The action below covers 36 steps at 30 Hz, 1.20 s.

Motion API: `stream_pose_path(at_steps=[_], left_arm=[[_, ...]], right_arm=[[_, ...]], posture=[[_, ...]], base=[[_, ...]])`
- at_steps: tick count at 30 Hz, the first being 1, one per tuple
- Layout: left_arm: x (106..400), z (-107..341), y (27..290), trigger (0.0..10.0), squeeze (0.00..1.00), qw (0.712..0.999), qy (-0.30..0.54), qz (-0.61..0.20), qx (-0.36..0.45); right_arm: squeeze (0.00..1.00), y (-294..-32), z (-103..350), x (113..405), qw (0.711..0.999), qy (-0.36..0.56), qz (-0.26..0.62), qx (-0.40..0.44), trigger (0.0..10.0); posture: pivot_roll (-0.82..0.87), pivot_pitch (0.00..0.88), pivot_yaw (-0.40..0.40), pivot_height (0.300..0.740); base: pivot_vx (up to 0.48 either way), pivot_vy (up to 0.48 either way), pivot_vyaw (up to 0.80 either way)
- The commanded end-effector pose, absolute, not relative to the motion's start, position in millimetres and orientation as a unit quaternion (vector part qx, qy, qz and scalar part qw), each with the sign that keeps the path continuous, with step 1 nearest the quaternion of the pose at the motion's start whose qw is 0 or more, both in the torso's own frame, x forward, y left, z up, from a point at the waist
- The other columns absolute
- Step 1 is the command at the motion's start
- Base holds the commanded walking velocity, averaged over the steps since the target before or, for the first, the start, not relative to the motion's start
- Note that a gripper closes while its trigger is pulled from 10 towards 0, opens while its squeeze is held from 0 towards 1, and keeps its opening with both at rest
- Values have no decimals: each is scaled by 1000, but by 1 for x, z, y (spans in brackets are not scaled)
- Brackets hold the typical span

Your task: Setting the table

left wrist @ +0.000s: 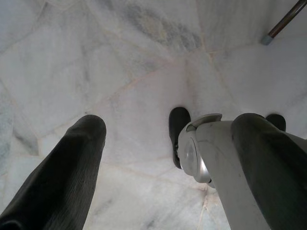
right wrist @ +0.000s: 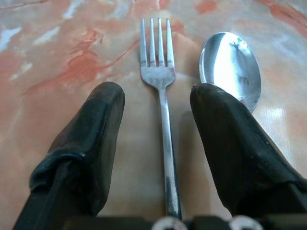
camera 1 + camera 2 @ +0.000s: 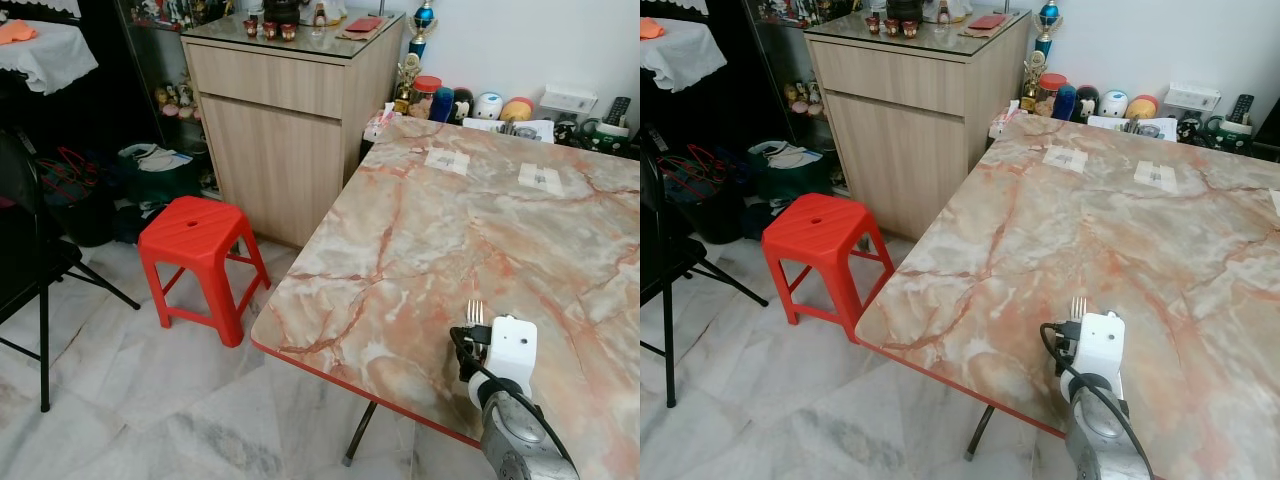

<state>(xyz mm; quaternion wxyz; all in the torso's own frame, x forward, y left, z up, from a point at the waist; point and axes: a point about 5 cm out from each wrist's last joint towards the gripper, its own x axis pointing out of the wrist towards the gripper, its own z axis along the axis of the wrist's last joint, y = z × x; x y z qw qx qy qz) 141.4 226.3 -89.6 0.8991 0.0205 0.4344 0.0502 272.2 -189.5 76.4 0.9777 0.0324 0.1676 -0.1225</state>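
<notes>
A silver fork (image 2: 160, 72) lies flat on the marble-patterned table (image 3: 450, 230), tines pointing away from me. My right gripper (image 2: 158, 96) is open and straddles the fork's handle, one black finger on each side, neither touching it. A silver spoon (image 2: 230, 67) lies bowl-up just beside the fork, partly under one finger. In the left eye view the fork tines (image 3: 474, 312) stick out past my right wrist (image 3: 510, 350), near the table's front edge. My left gripper (image 1: 170, 124) hangs open over the floor beside my foot.
A red plastic stool (image 3: 193, 232) stands left of the table corner. Behind it is a wooden cabinet (image 3: 285, 120). A black chair (image 3: 30, 260) stands at far left. Two white paper pieces (image 3: 447, 160) lie far down the table, with jars and clutter (image 3: 470, 105) along the wall.
</notes>
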Motion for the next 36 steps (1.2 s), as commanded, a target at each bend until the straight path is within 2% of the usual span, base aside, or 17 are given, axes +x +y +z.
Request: stream_pose_path(at_steps=[1, 10, 11, 12, 36], left_arm=[[131, -94, 227, 10000, 0, 888, 457, 41, 26], [131, -94, 225, 10000, 0, 890, 454, 38, 27], [131, -94, 225, 10000, 0, 890, 454, 37, 27], [131, -94, 225, 10000, 0, 890, 454, 37, 26], [134, -94, 220, 10000, 0, 891, 452, 29, 18]], right_arm=[[0, -190, 69, 271, 973, 188, -126, 42, 10000], [0, -187, 56, 271, 968, 221, -107, 60, 10000], [0, -187, 55, 271, 967, 222, -108, 61, 4784], [0, -188, 55, 271, 967, 222, -110, 60, 0], [0, -189, 48, 273, 966, 228, -108, 55, 0]], posture=[[17, 85, -14, 740], [18, 82, -11, 740], [18, 82, -11, 740], [21, 89, -14, 740], [24, 103, -17, 740]], base=[[0, 0, 0], [0, 0, 0], [0, 0, 0], [0, 0, 0], [0, 0, 0]])
